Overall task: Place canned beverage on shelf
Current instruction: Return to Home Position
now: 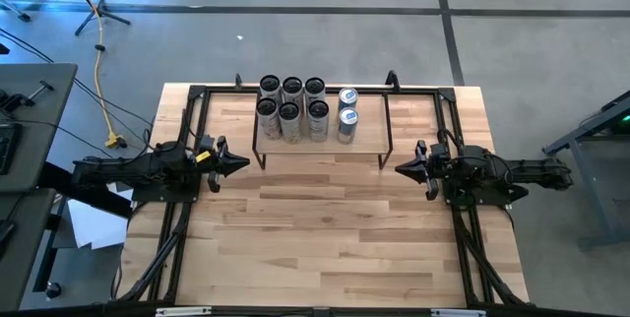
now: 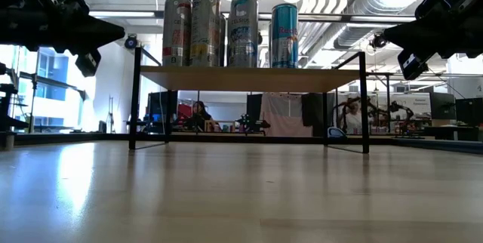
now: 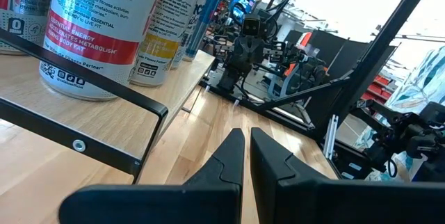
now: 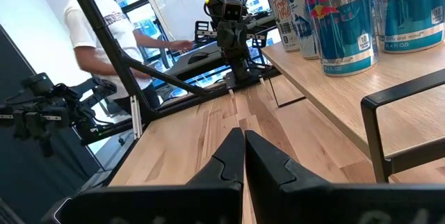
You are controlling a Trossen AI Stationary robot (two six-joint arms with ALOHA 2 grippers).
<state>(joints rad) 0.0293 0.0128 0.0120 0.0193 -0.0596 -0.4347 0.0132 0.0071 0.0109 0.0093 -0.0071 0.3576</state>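
Observation:
The shelf [image 1: 366, 138], a low rack with a light wood top and thin black legs, stands at the table's far middle. Several cans stand upright on its top: a cluster of silver cans [image 1: 291, 110] on its left part and two blue cans [image 1: 346, 115] to their right; they also show in the low view [image 2: 230, 30]. My left gripper [image 1: 244, 164] is shut and empty, level, just off the shelf's left near corner. My right gripper [image 1: 399, 168] is shut and empty, level, just off the shelf's right near corner.
A black rail frame [image 1: 192, 125] with cables runs along the table's left, right and far sides. The wood table top [image 1: 325, 238] lies bare in front of the shelf. A person in a white shirt [image 4: 94, 29] stands beyond the table's left side.

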